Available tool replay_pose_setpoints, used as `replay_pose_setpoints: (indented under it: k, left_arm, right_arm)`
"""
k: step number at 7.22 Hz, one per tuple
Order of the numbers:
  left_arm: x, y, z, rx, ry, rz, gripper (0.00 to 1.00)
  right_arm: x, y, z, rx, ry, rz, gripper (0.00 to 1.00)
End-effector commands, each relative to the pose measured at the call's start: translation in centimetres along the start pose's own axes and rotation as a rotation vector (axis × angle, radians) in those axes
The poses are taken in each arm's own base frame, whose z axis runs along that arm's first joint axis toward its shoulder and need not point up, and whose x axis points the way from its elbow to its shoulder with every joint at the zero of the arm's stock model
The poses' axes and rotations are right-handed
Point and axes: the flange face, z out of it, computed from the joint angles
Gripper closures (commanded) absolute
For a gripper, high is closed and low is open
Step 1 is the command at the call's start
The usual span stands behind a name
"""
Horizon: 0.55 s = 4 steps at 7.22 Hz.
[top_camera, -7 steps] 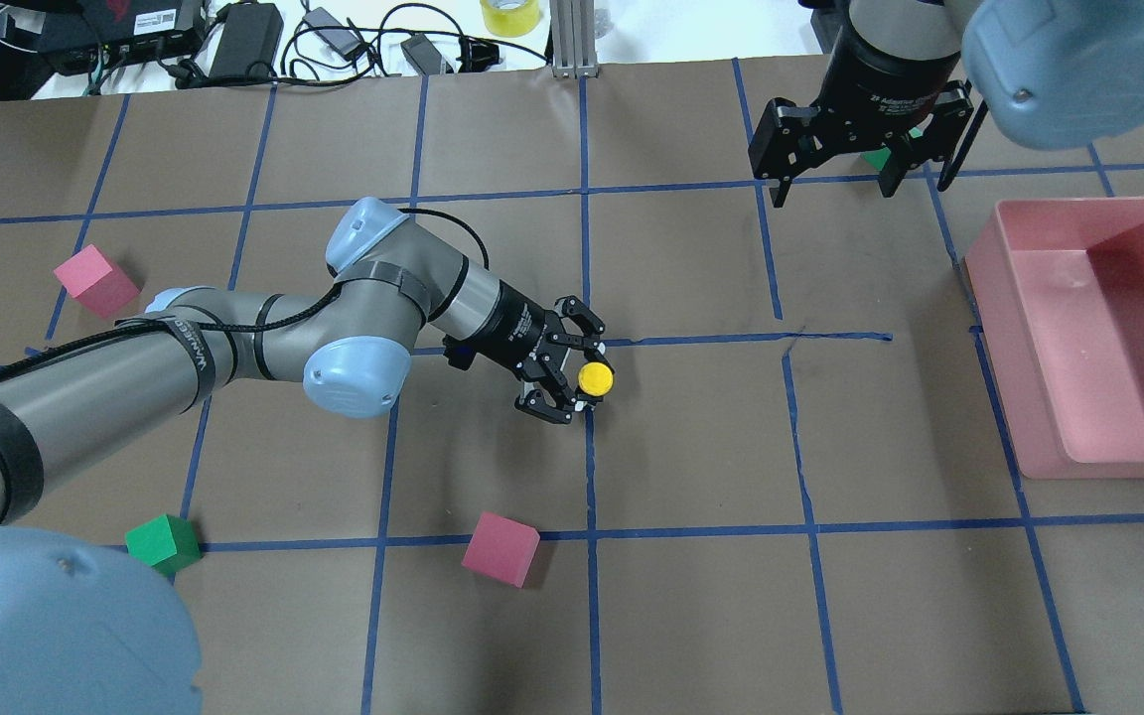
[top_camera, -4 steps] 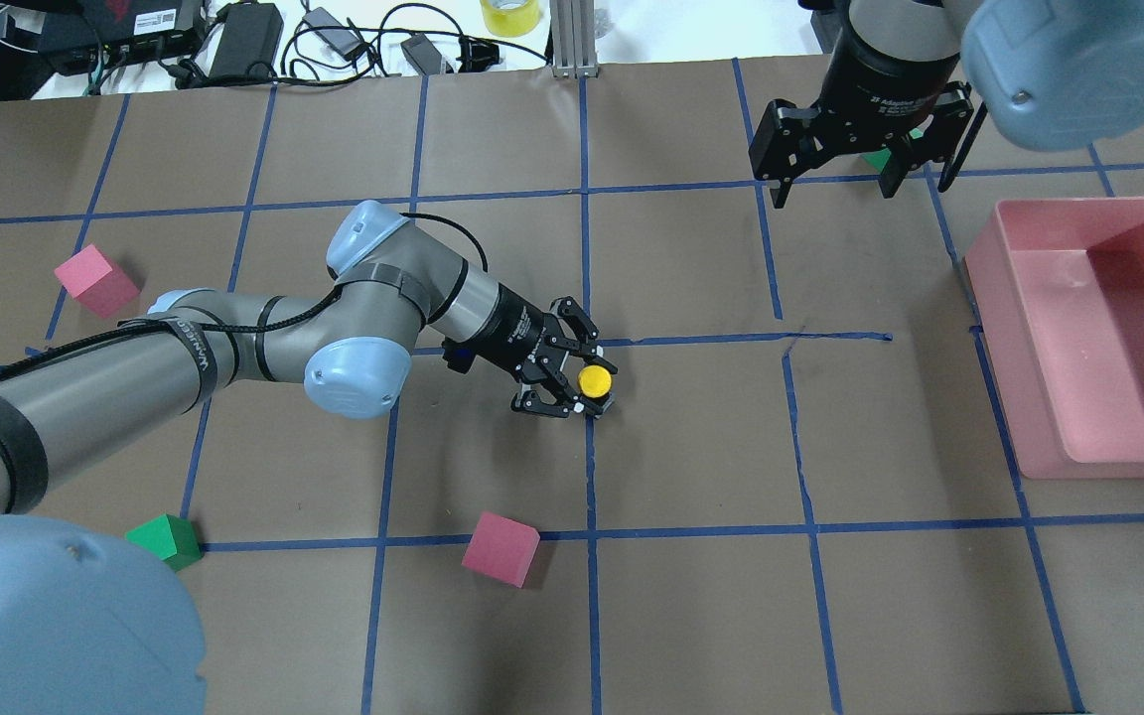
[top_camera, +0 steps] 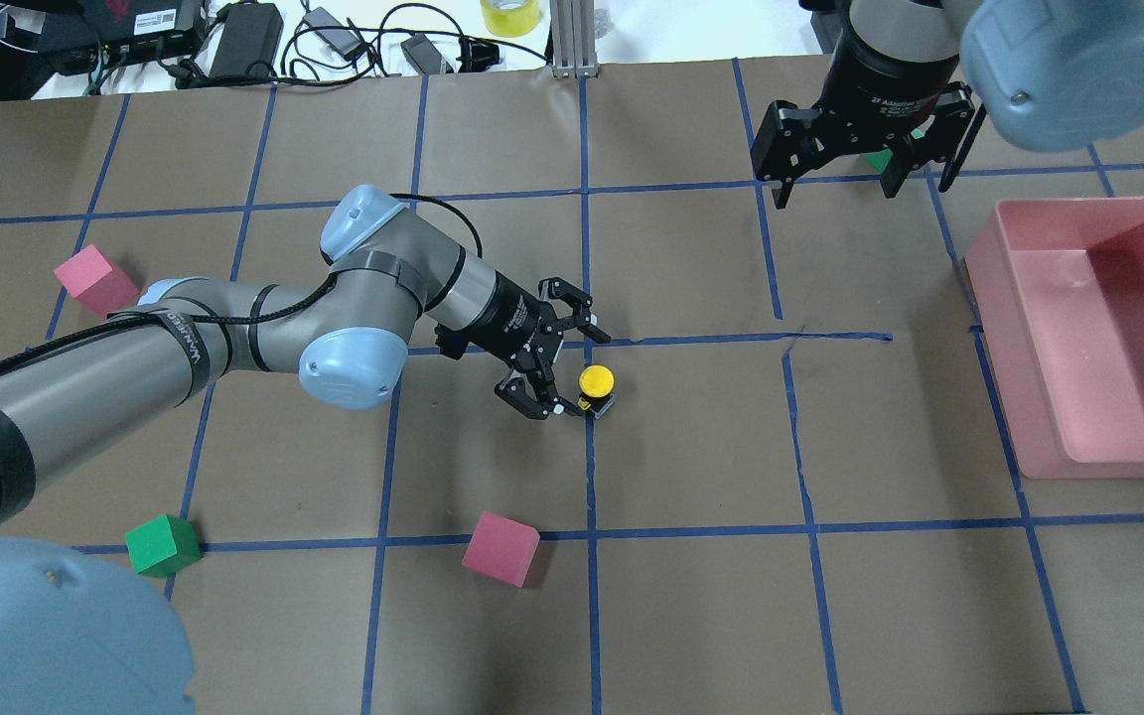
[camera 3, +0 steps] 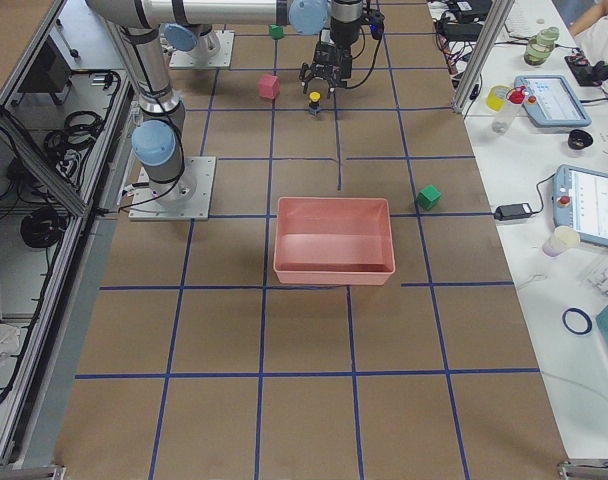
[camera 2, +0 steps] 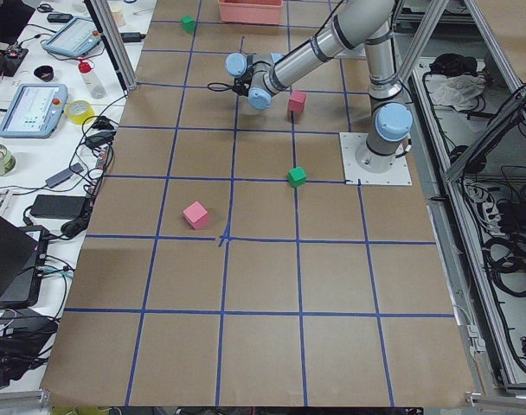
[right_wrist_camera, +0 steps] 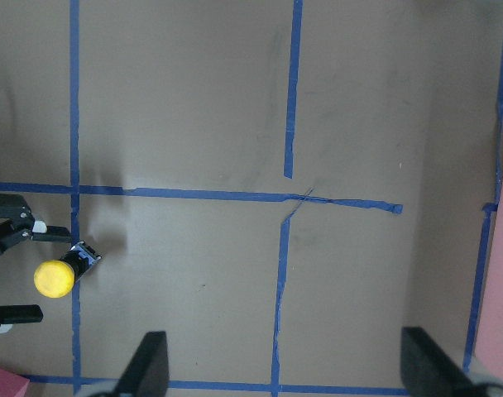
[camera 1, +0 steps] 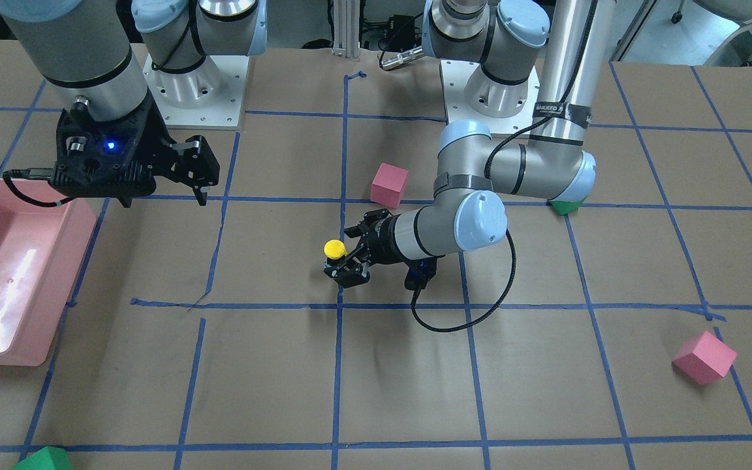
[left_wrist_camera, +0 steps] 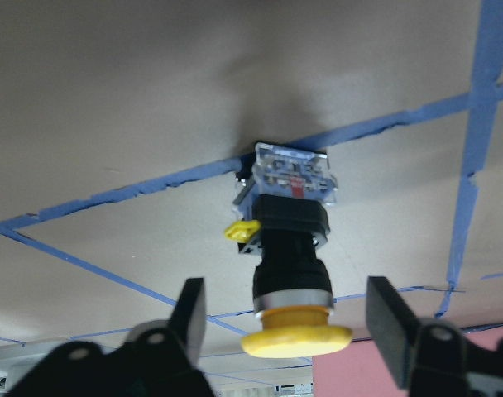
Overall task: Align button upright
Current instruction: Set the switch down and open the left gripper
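Observation:
The button [top_camera: 596, 381] stands upright on the table on a blue tape line, yellow cap up, base block down. It also shows in the front view [camera 1: 334, 249] and in the left wrist view [left_wrist_camera: 291, 248]. My left gripper [top_camera: 570, 369] is open, with its jaws on either side of the button and apart from it. Its fingers [left_wrist_camera: 189, 318] flank the cap without touching it. My right gripper [top_camera: 835, 181] is open and empty, hovering at the far right, well away from the button. In the right wrist view the button [right_wrist_camera: 57, 277] sits at the lower left.
A pink bin [top_camera: 1029, 397] stands at the right edge. Pink cubes lie at the front centre [top_camera: 500, 548] and at the left [top_camera: 95, 280]. One green cube [top_camera: 163, 544] is at the front left, and another green cube [top_camera: 878, 157] lies behind the right gripper.
My left gripper lowered the button to the table, opened and let it go, and drew back a little to the left. The right arm has not moved.

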Motion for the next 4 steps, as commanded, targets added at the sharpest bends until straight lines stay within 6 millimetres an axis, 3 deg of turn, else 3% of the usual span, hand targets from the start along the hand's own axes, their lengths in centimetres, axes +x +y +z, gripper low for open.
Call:
replay_pose_setpoints:
  k: [1,3,4]
  left_arm:
    - [2.7,2.1,-4.5,0.132,0.045,0.021,0.01]
    - [4.4,4.4,-9.3,0.264,0.021,0.129,0.0]
    - [3.8,5.0,-11.1,0.343,-0.055,0.244,0.0]
  right_arm:
    - [0.0,0.0,0.0,0.001,0.002,0.0,0.0]
    - [0.0,-0.1,-0.1,0.009,0.002,0.0,0.0]
    - [0.0,-0.1,-0.2,0.009,-0.002,0.0,0.0]
